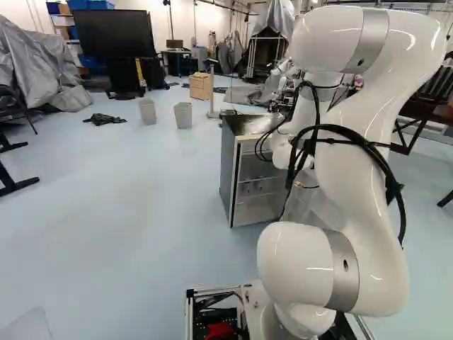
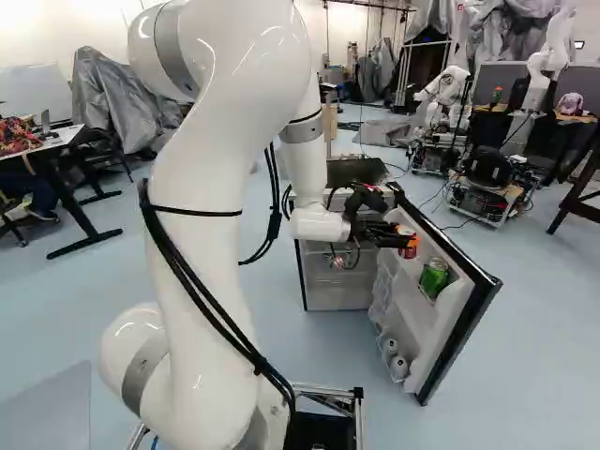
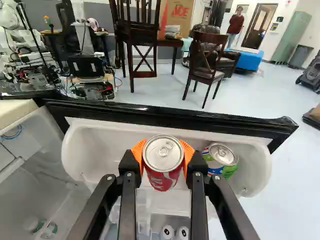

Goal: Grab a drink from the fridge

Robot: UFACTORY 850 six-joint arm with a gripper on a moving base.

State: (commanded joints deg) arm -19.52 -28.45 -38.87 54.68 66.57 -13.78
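The fridge [image 1: 228, 173] stands ahead of the base, and the white arm [image 2: 220, 216] reaches over to its open side. The door [image 2: 448, 323] is swung wide, I suppose so that its inner shelves can be approached from above without the frame in the way. The upper door shelf [image 3: 82, 150] has a raised rim, which should stop the drinks from falling out when the door moves.

The gripper [image 3: 163, 155] is closed around a red can [image 3: 162, 179], with one orange pad pressing from each side. This grasp is near the top, probably because the rim leaves little room lower down. The green can [image 3: 223, 155] sits in the same shelf, toward the corner at the door's free edge; two lower cans [image 3: 167, 232] are on a level below.

The red can is at the middle part of the upper shelf, between its two ends; whether its bottom touches the shelf, I cannot tell. It looks upright and closed, with a silvery lid, the tab lying flat, and pale lettering on its red side. I see no dent.
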